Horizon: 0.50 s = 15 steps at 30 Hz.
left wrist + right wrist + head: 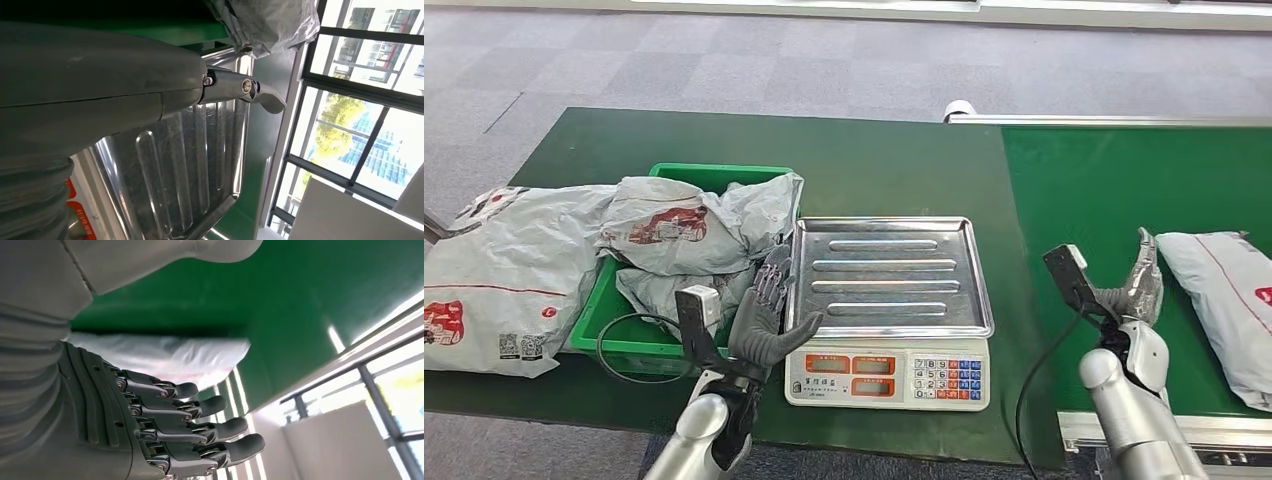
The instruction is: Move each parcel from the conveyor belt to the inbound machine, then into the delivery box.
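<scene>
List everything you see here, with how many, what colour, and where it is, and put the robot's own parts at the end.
Parcel on conveyor: one, grey-white with red print, on the green belt beside the right hand.
Parcels at crate: at least three, grey with red print, piled in and over the crate; exact count unclear. One large one lies over the table left of it.
Crate: one, green, left of the scale.
Scale: one, white body with red and blue keys, steel tray on top, nothing on it.
Table: one, dark green.
Conveyor belt: one, green, right side.
Left hand: grey, open, at the tray's left edge.
Right hand: grey, open, over the belt.
</scene>
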Available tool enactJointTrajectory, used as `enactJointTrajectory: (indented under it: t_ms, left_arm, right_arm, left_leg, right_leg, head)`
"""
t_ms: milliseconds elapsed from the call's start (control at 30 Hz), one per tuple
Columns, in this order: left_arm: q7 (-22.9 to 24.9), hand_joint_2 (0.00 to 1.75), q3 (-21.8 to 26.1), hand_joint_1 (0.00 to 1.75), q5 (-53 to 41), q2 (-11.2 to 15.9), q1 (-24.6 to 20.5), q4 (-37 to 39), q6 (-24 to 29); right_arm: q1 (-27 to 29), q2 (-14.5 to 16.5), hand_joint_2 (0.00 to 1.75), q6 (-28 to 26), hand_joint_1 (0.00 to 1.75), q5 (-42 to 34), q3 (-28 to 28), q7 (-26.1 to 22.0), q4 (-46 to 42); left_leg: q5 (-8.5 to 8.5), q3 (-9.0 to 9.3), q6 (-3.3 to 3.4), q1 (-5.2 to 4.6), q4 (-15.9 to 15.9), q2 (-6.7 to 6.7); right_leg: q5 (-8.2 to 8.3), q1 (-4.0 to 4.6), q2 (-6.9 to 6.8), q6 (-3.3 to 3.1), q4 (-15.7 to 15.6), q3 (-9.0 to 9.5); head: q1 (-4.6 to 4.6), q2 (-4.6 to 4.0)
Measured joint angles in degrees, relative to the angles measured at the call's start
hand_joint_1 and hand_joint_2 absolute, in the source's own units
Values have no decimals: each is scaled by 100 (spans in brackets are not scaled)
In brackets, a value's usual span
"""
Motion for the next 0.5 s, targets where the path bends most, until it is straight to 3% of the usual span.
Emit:
enactJointTrajectory:
  t_ms: [233, 500]
  left_arm:
    - [19, 175, 77, 0, -67, 1, 141, -172, -41]
    - [39, 175, 93, 0, -74, 1, 242, -271, -75]
  right_arm:
    - [-123, -188, 175, -200, 0, 867, -516, 370, 503]
    - [107, -246, 175, -95, 0, 1506, -1043, 717, 565]
  left_leg:
    - [0, 0, 0, 0, 0, -2]
    - [-3, 0, 3, 0, 0, -2]
  right_leg:
    - [0, 1, -2, 0, 0, 1]
    - [-4, 0, -2, 5, 0, 1]
  head:
    - [0, 1]
    - [0, 1]
